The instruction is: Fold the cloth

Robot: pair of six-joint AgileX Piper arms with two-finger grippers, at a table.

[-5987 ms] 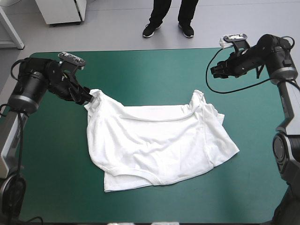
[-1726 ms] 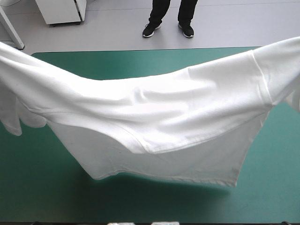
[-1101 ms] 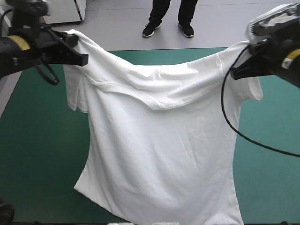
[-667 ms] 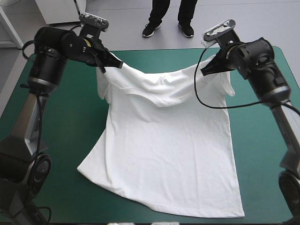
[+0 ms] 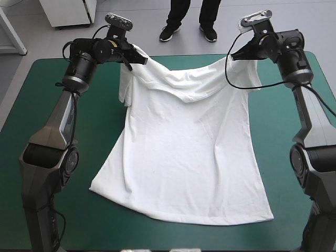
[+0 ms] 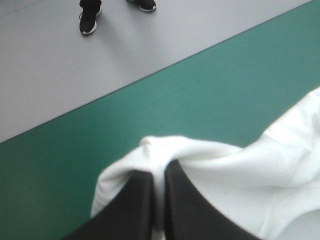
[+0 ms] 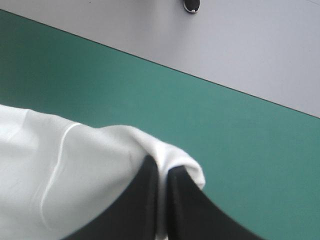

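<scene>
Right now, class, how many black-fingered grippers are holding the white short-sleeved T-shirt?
2. The left gripper is shut on one shoulder of the T-shirt, the right gripper on the other, both near the table's far edge.

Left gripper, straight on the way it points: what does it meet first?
The left gripper is shut on the T-shirt, so that pinched fold comes first. Past it lies probably the teal-green cover near the table's far edge, though depth is unclear.
</scene>
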